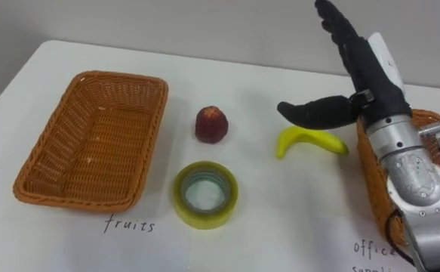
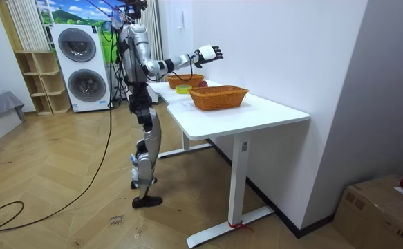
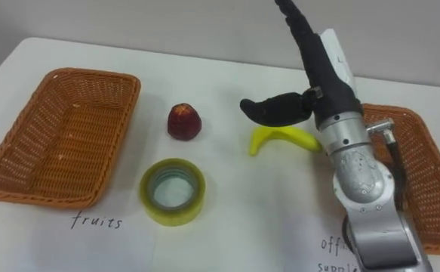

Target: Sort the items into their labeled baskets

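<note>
The banana (image 1: pixel 310 141) lies on the table (image 1: pixel 280 219) just below the right hand (image 1: pixel 370 75), whose fingers are straight and hold nothing; likely a reach for it, so next lower, close round it, carry it past the red fruit (image 1: pixel 211 124) and tape roll (image 1: pixel 205 194) to the fruits basket (image 1: pixel 91 193); the forearm hides part of the office basket (image 3: pixel 423 162)

Office-supplies basket (image 3: pixel 429 160) partly hidden, cropped

Eye views: close, downward on table (image 1: pixel 280 204); room view: distant, apparently side-on.
</note>
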`<state>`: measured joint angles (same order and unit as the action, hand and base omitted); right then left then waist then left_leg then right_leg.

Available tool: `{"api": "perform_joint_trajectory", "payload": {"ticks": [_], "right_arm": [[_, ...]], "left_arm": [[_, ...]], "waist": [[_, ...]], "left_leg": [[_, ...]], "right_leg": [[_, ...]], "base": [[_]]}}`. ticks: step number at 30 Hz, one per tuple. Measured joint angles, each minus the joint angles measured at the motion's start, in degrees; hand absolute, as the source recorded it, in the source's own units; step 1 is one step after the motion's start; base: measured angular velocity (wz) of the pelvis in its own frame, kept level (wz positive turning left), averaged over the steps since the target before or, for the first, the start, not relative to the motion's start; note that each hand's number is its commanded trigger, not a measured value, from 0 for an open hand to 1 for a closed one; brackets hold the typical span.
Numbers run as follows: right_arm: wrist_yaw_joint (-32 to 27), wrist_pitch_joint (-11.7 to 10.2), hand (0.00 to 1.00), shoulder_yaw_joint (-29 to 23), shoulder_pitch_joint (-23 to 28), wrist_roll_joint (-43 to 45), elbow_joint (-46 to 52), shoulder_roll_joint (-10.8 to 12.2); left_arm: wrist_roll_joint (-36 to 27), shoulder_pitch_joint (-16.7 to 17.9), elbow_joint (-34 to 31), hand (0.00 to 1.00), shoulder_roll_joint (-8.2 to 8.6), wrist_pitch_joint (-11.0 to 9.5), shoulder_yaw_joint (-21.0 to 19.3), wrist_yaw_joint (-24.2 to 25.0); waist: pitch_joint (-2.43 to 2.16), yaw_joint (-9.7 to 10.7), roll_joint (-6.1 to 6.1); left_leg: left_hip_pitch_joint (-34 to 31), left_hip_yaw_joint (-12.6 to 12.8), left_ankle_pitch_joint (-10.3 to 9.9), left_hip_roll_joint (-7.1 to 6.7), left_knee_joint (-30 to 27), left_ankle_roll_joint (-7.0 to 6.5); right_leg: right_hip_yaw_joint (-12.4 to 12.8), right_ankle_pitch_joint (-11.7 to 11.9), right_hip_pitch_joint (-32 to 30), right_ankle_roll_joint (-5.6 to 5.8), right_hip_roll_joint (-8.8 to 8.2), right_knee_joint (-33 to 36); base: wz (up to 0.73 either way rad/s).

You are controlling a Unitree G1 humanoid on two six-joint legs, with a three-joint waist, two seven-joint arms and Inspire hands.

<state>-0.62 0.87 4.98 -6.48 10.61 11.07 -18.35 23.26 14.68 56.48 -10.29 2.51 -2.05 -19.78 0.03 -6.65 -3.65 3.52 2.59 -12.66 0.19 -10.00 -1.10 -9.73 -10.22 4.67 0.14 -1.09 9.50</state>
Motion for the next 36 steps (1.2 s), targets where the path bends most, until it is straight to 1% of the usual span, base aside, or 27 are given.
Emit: {"api": "perform_joint_trajectory", "payload": {"ticks": [4, 11, 14, 16, 20, 23, 27, 31, 33, 36], "right_arm": [[0.4, 0.0, 0.00, 1.4, 0.0, 0.0, 0.0, 0.1], [0.8, 0.0, 0.00, 4.4, 0.0, -0.1, 0.1, 0.1], [0.9, 0.0, 0.00, 5.6, 0.0, -0.4, 0.1, 0.2], [1.0, 0.0, 0.00, 6.0, 0.0, -0.3, 0.1, 0.2], [2.3, 0.0, 0.00, 7.5, 0.0, -0.2, 0.1, 0.7], [3.3, 0.0, 0.00, 7.6, 0.0, -0.2, 0.1, 0.8], [3.3, 0.0, 0.00, 8.2, 0.0, 0.9, 0.1, 0.8], [3.3, 0.0, 0.00, 9.8, 0.0, 1.0, 0.1, 1.0], [3.3, 0.0, 0.00, 10.1, 0.0, 1.0, 0.1, 1.2], [3.3, 0.0, 0.00, 10.1, 0.0, 0.8, 0.1, 1.3]], "left_arm": [[0.0, 0.0, 0.1, 0.00, 0.09, 0.0, 0.0, 0.1], [0.0, -0.1, 0.9, 0.00, 0.08, 0.0, 0.2, 0.4], [0.0, 0.0, 0.9, 0.00, 0.09, 0.1, 0.7, 0.5], [0.0, 0.0, 0.9, 0.00, 0.09, 0.1, 1.0, 0.5], [0.0, -0.1, 0.9, 0.00, 0.16, 0.1, 1.3, 0.5], [0.0, -0.4, 0.8, 0.00, 0.25, 0.3, 1.8, 0.5], [-0.1, -1.5, 0.8, 0.00, 0.28, 1.2, 2.5, 0.2], [-0.1, -2.4, 0.8, 0.00, 0.32, 1.2, 3.1, 0.2], [-0.1, -3.1, 0.8, 0.00, 0.32, 1.2, 3.8, 0.2], [-0.1, -3.1, 0.8, 0.00, 0.32, 1.1, 4.6, 0.2]], "waist": [[-0.01, -0.2, -0.03], [-0.33, -1.3, -0.53], [-0.20, -1.4, -0.38], [-0.02, -1.6, -0.13], [-0.06, -1.5, -0.17], [-0.03, -1.5, -0.11], [-0.05, -1.5, -0.15], [-0.14, -1.6, -0.32], [-0.11, -1.6, -0.30], [-0.03, -1.7, -0.37]], "left_leg": [[-0.1, -0.4, 0.0, -0.01, 0.0, 0.04], [-1.7, -0.5, 0.3, -0.09, -0.5, 0.05], [-1.9, -0.7, 0.4, -0.10, -0.7, -0.07], [-2.0, -0.5, 0.4, -0.12, -0.7, -0.14], [-2.8, -0.5, 0.5, -0.28, -0.7, -0.14], [-2.9, -0.4, 0.5, -0.43, -0.6, -0.14], [-2.9, -0.4, 0.5, -0.45, -0.5, -0.15], [-2.9, -0.4, 0.5, -0.48, -0.5, -0.16], [-2.9, -0.4, 0.5, -0.52, -0.5, -0.19], [-2.5, -0.6, 0.5, -0.54, -0.5, -0.21]], "right_leg": [[-0.5, 0.0, 0.0, 0.00, -0.01, -0.3], [-1.4, 0.0, -0.9, -0.05, -0.32, -0.8], [-1.5, 0.1, -1.0, -0.07, -0.50, -0.8], [-1.4, 0.1, -1.0, -0.06, -0.57, -0.7], [-1.3, 0.2, -1.7, -0.12, -0.50, -0.6], [-1.3, 0.2, -1.8, -0.12, -0.50, -0.6], [-1.2, 0.2, -1.8, -0.12, -0.48, -0.7], [-1.2, 0.2, -1.8, -0.12, -0.52, -0.8], [-1.2, 0.2, -1.8, -0.12, -0.57, -0.8], [-1.3, 0.2, -1.7, -0.12, -0.59, -0.8]], "base": [[0.05], [0.02], [0.03], [0.00], [-0.02], [0.00], [0.00], [0.00], [0.00], [0.00]]}}
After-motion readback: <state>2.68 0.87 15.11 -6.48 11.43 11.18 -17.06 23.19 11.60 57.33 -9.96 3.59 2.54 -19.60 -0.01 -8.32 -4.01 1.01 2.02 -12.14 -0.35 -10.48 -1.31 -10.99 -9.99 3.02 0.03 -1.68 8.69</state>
